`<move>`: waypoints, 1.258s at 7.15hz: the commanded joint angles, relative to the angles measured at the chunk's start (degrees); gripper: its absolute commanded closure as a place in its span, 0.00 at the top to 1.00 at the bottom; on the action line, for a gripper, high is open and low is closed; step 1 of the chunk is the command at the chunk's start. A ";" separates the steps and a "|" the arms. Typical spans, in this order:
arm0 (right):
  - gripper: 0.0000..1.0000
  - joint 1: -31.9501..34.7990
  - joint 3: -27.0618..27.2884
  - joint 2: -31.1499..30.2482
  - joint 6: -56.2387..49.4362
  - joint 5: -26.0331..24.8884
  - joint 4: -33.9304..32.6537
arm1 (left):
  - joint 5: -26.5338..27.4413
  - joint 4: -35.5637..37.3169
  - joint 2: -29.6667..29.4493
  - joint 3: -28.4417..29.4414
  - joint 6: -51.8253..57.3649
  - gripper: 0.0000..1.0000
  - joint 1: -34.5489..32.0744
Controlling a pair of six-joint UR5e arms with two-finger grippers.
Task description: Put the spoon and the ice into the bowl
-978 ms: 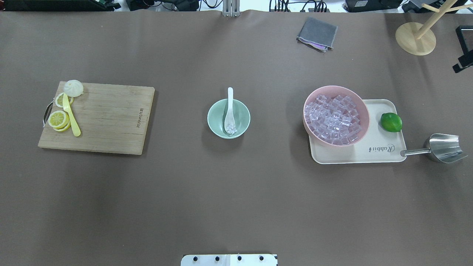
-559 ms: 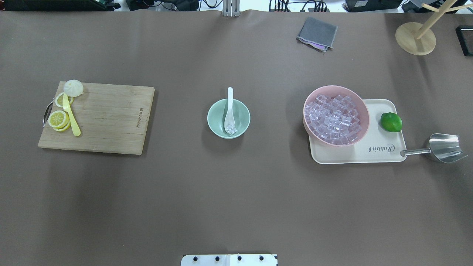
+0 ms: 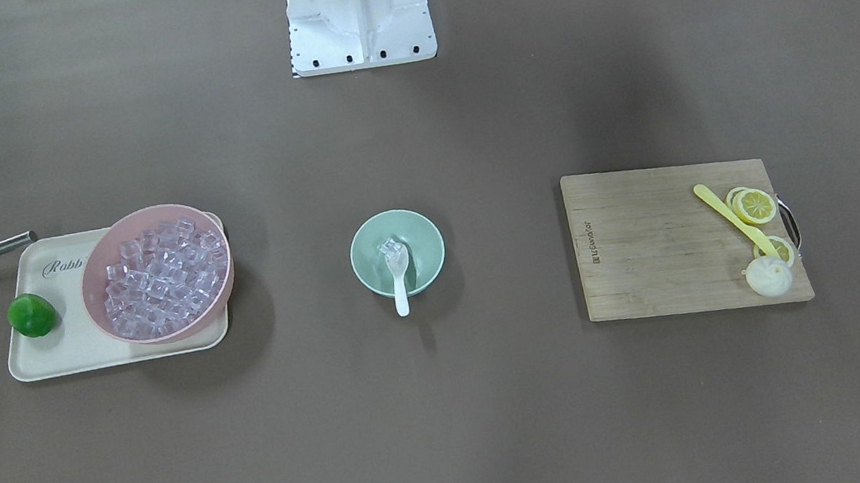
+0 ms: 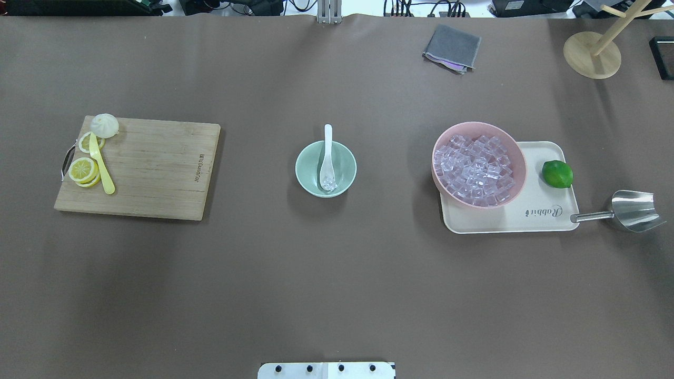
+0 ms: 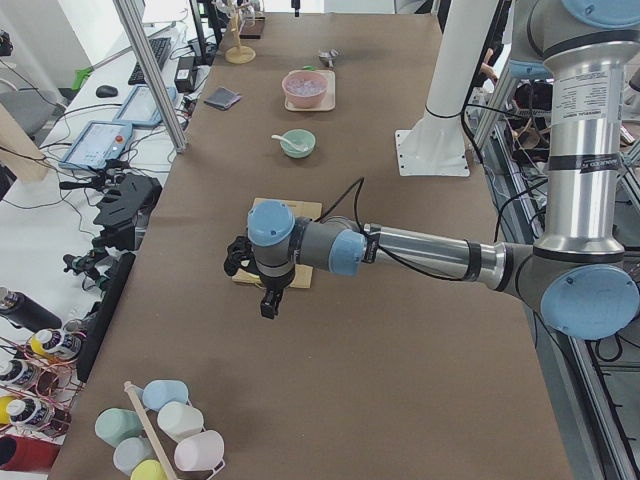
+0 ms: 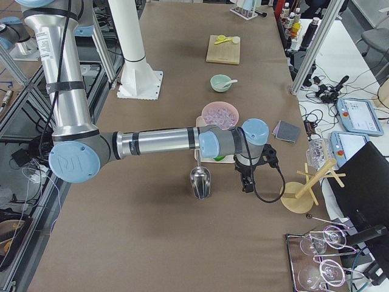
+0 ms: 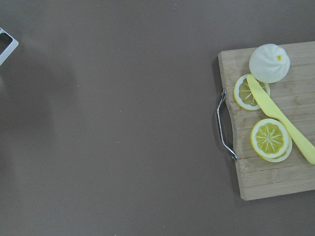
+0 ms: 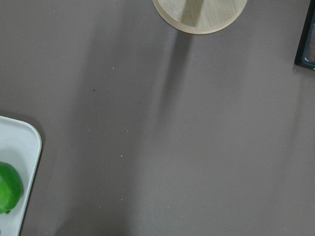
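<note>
The mint-green bowl (image 4: 343, 164) stands mid-table, also in the front view (image 3: 375, 264). The white spoon (image 4: 327, 152) lies in it, scoop down inside, handle over the far rim; it also shows in the front view (image 3: 400, 287). A few ice cubes (image 4: 330, 183) sit in the scoop, seen too from the front (image 3: 390, 247). Many more ice cubes (image 4: 476, 169) fill the pink bowl (image 4: 518, 158). My left gripper (image 5: 268, 305) hangs off beyond the cutting board; my right gripper (image 6: 245, 184) hangs beyond the tray. Both show only in side views, and they are open.
A beige tray (image 4: 537, 216) holds the pink bowl and a lime (image 4: 557, 174). A metal scoop (image 4: 632, 210) lies right of it. A wooden cutting board (image 4: 152, 168) at left carries lemon slices, a bun and a yellow knife (image 4: 101, 164). A grey cloth (image 4: 453, 47) and wooden stand (image 4: 591, 55) are far back.
A dark part of my right gripper at the overhead view's right edge has moved out of that view. The bowl, spoon and ice have not moved.
</note>
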 commanded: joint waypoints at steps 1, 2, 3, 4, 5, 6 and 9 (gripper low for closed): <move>1.00 0.00 0.02 -0.53 -0.02 0.33 0.01 | 0.28 0.59 0.65 0.01 1.42 0.98 -0.36; 1.00 0.09 0.11 -0.80 -0.02 1.03 0.01 | 0.37 0.59 -0.13 0.01 1.42 0.98 -0.36; 1.00 0.44 0.37 -1.41 -0.10 1.04 0.10 | 0.37 0.51 -0.31 -0.17 1.42 0.98 -0.36; 1.00 1.14 0.37 -1.59 -1.06 1.13 0.10 | 0.37 0.50 -0.31 -0.08 1.42 0.98 -0.36; 1.00 1.49 0.37 -1.76 -2.64 1.21 0.01 | 0.37 0.50 -0.31 -0.17 1.42 0.98 -0.36; 1.00 1.58 0.46 -1.94 -2.65 1.13 0.01 | 0.55 0.50 -0.31 -0.17 1.42 0.98 -0.36; 1.00 1.58 0.55 -2.03 -2.66 1.21 0.01 | 4.59 0.24 -0.48 -0.34 1.51 0.98 -0.36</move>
